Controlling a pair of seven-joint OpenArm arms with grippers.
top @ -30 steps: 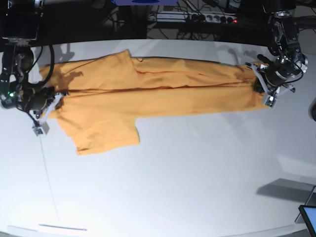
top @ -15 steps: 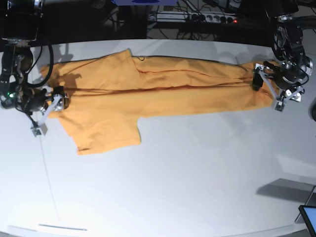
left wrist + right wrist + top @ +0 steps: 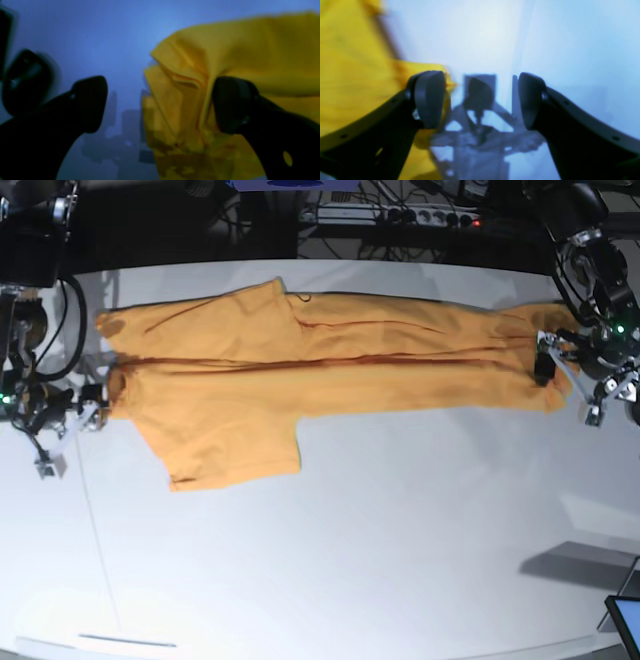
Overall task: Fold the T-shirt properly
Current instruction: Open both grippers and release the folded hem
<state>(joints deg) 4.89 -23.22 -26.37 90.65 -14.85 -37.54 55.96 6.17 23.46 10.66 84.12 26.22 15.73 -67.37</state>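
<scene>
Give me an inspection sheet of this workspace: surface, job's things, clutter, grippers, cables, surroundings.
Surface: white table, bare in front of the garment.
Job's things: orange-yellow T-shirt lying stretched lengthwise, long fold along its middle, one sleeve sticking out toward the camera.
Clutter: nothing seen on the table.
Grippers: left gripper open at the shirt's hem end; right gripper open at the collar end, fabric beside one finger, nothing between the jaws.
Cables: black cable loop on the right arm; power strip with cords behind the table.
Surroundings: dark background; screen corner at lower right.
</scene>
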